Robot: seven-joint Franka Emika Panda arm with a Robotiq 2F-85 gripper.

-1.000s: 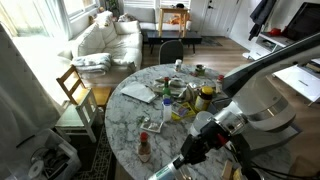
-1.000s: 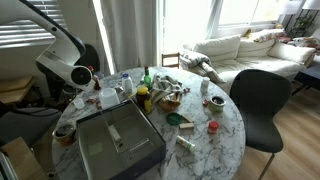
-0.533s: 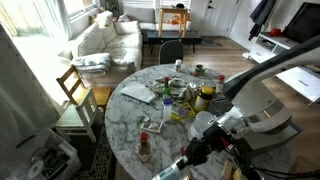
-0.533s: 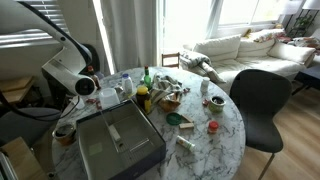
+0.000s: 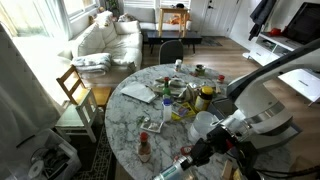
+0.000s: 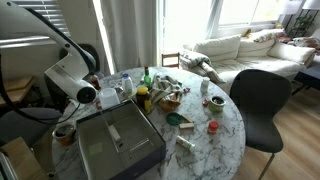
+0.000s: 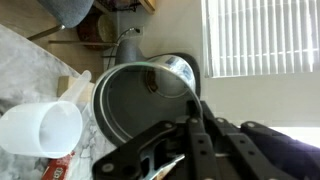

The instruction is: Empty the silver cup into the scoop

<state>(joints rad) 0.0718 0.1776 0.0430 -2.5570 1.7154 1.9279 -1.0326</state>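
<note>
free: worktop [image 6: 225,140] edge by black chair [image 6: 262,100] was bare | blocked: white mug [image 7: 42,130] just beside silver cup [image 7: 140,100]; bottles [image 5: 204,97] crowded the middle

A round marble table [image 5: 128,112] carries clutter at its middle: a yellow-lidded jar [image 5: 205,96], white papers [image 5: 138,93] to the left, and a small red-capped bottle [image 5: 144,149] near the near edge. A wooden chair [image 5: 77,90] stands left of the table, a white sofa [image 5: 105,40] far behind it. In an exterior view a grey metal box [image 6: 120,145] sits at the near left, a green lid [image 6: 174,119] just right of it, and a dark chair [image 6: 262,100] at the right. The wrist view shows a white mug [image 7: 42,128] and window blinds [image 7: 262,38].
</note>
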